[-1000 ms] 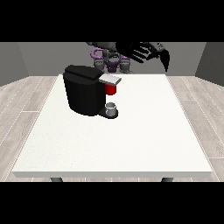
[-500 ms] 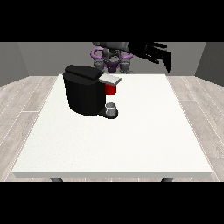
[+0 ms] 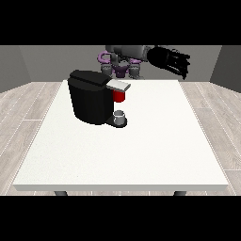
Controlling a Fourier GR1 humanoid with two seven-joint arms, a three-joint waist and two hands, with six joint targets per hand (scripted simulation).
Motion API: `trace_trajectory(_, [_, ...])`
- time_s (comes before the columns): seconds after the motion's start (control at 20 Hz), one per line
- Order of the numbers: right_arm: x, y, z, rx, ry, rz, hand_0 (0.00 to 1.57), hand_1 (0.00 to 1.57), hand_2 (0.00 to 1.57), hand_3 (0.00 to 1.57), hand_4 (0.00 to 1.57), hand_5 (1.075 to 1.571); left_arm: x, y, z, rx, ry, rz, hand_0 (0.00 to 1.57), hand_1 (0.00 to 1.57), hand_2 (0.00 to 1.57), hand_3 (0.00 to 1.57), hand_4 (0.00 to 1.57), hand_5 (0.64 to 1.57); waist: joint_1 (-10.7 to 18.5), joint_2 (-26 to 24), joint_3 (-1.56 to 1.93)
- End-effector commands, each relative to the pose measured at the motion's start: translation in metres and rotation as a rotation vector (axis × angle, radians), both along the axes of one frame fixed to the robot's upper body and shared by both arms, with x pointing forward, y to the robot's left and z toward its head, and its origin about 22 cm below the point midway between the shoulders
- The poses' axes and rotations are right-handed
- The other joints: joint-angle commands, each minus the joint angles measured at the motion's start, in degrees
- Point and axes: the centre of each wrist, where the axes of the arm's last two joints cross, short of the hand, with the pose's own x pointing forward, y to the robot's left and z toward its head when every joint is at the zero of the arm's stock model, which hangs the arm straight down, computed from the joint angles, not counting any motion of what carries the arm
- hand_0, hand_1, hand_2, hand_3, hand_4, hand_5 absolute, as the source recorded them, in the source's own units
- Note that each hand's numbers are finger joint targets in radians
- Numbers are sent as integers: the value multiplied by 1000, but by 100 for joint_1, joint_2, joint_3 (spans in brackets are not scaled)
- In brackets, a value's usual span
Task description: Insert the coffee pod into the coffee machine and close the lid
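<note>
A black coffee machine (image 3: 92,96) stands on the white table (image 3: 141,150), left of the table's middle and towards the far half. Its grey lid (image 3: 117,85) juts out to the right from the top of the body, roughly level. Just under the lid there is a red thing at the machine (image 3: 119,96). Below that, on the machine's low black base, sits a small grey thing (image 3: 120,116); it may be the coffee pod, but from this view it cannot be told for certain, and it could as well be a cup on the drip tray.

The robot is small at the far edge of the table, with its grey torso (image 3: 127,51) and purple parts behind the machine. The hand at the view's right (image 3: 173,61) is raised above the table's far right corner, well apart from the machine and higher than its lid. It is black, and its fingers (image 3: 182,67) point to the view's right, spread a little and fairly straight, with nothing between them. The hand touches neither the table nor the machine.

The other hand cannot be made out; at the view's left of the torso only purple and grey shapes show near the table's far edge, partly behind the machine.
</note>
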Motion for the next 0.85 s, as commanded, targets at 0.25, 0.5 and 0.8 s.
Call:
trace_trajectory(0.25, [-1, 15, -7, 27, -29, 54, 0, 0, 0, 0, 0, 1571, -2, 9, -7, 13, 8, 7, 0, 0, 0, 0, 272, 1571, -68, 28, 0])
trace_trajectory(0.5, [-11, 42, -45, 47, -46, 185, 0, 0, 0, 0, 0, 1571, -5, 13, -23, -19, 56, 41, 0, 0, 0, 0, 341, 1571, -492, -254, 1])
trace_trajectory(0.8, [-23, 25, -128, 126, 41, 252, 0, 0, 0, 0, 259, 1571, -15, 41, -44, -9, 170, 77, 0, 0, 0, 0, 266, 1571, -730, -920, 4])
